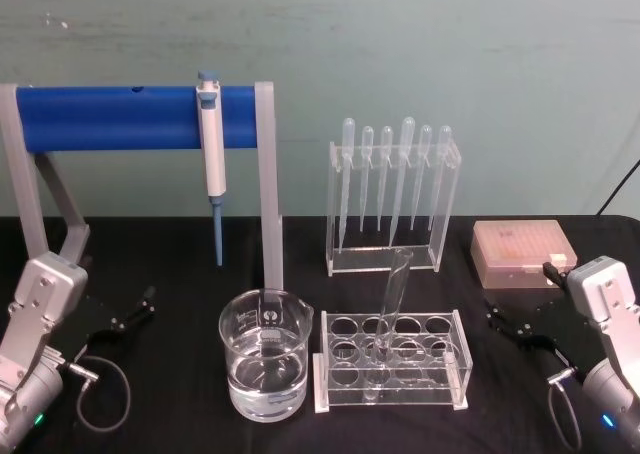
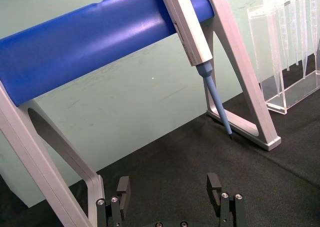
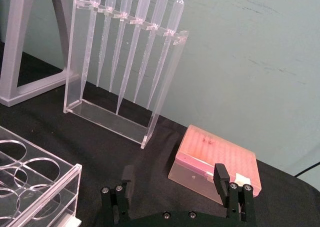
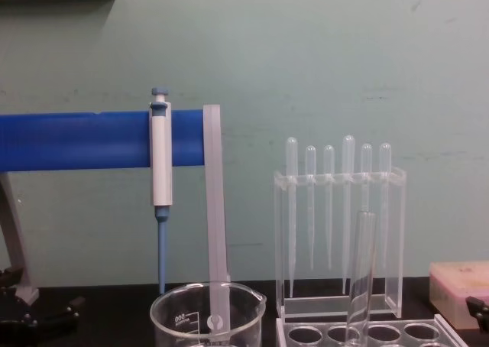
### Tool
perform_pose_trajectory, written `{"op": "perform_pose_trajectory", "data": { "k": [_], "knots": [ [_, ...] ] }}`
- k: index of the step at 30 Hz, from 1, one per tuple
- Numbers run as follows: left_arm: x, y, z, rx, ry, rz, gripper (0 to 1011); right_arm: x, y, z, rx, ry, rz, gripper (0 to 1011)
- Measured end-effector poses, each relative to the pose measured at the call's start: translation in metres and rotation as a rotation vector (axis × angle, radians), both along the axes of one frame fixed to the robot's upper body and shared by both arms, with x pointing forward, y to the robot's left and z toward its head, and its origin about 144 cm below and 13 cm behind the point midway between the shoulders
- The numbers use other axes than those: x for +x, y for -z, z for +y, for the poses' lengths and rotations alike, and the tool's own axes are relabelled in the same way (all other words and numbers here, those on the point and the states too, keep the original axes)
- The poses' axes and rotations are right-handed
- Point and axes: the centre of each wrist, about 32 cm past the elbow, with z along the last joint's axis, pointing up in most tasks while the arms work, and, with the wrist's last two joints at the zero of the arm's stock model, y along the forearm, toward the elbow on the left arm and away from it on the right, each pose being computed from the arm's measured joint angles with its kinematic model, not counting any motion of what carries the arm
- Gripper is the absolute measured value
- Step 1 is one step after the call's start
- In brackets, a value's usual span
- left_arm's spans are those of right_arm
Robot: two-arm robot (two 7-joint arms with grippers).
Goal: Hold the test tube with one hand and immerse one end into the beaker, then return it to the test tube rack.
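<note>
Keeping the test tube (image 1: 390, 317) leaning in the front row of the test tube rack (image 1: 461, 356), just right of the water-filled beaker (image 1: 240, 342), untouched. Parking the left gripper (image 2: 167, 184) low at the left of the table (image 1: 180, 264), jaws wide. Resting the right gripper (image 3: 170, 187) low at the right, jaws wide, likely better placed for the pick.

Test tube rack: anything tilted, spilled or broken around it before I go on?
The test tube leans in the test tube rack, rim tipped toward the robot's right, not upright. No spill shows on the table; the beaker stands level beside the rack.
</note>
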Motion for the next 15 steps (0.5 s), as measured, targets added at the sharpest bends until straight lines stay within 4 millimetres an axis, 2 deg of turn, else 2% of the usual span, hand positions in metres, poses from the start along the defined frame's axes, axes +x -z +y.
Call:
{"op": "perform_pose_trajectory", "data": {
  "k": [15],
  "knots": [
    [0.0000, 0.0000, 0.0000, 0.000, 0.000, 0.000, 1000, 0.0000, 0.0000, 0.0000, 0.000, 0.000, 0.000, 1002]
  ]
}}
